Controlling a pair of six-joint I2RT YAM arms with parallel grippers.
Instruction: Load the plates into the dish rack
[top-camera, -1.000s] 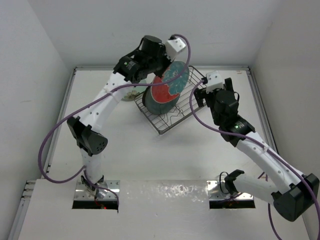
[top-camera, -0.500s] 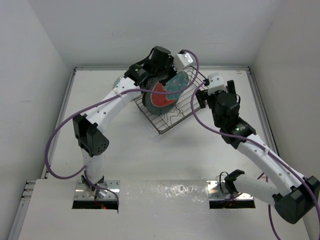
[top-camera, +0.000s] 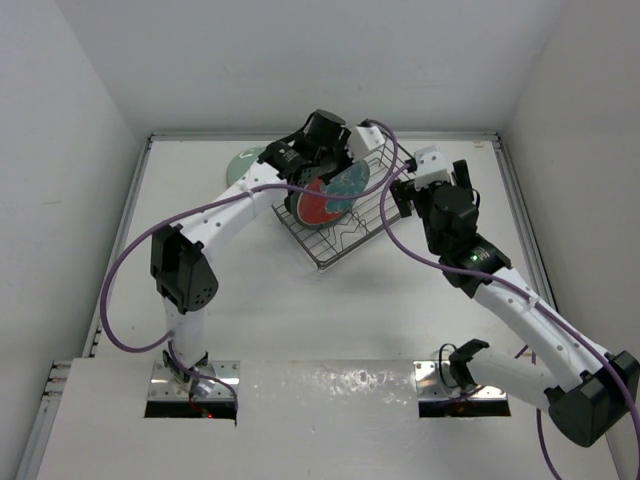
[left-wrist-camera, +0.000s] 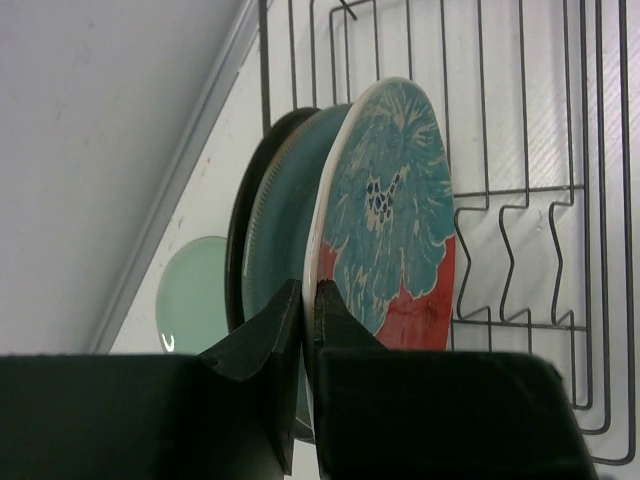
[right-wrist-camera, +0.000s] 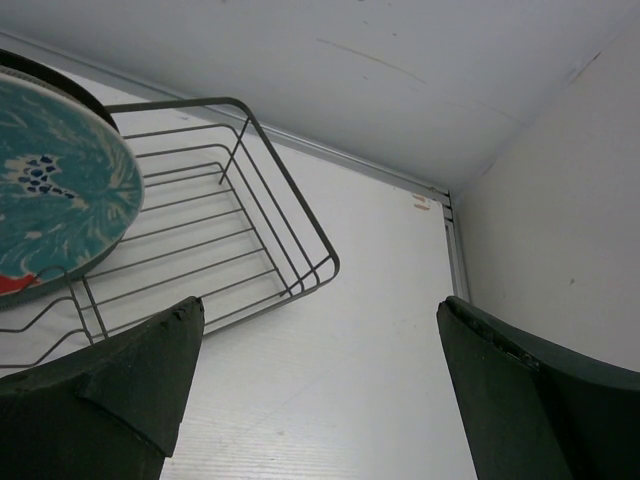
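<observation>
Hidden: the lower edge of the red-rimmed plate (left-wrist-camera: 390, 220) is lost behind the left gripper (left-wrist-camera: 306, 305) in the left wrist view, so I cannot tell whether it sits on the wires of the dish rack (left-wrist-camera: 520, 230).
Hard to make out: the dark teal plate (left-wrist-camera: 272, 240) shows only as a narrow band behind the red-rimmed one. From above, the wrist and the front plate cover most of it.
Cut off: the pale mint plate (left-wrist-camera: 195, 295) is half hidden behind the dark teal plate. The right wrist view catches a large part of the red-rimmed plate's face and one corner of the rack.
Left arm: the left arm (top-camera: 230, 200) stretches far across the table (top-camera: 240, 300), elbow bent, with its wrist tipped down over the left side of the rack.
Left claw: pinched tight on the rim of the red-rimmed plate, one finger on each face.
Right arm: the right arm (top-camera: 520, 300) reaches forward and inward. The right gripper (right-wrist-camera: 318, 310) hangs just beside the rack's right edge and touches nothing.
Right claw: fingers spread wide, nothing between them.
Plates: the red-rimmed plate stands on edge inside the rack, just beside the upright dark teal plate. I cannot tell whether the two touch. The pale mint plate lies flat on the table, left of the rack and outside it.
</observation>
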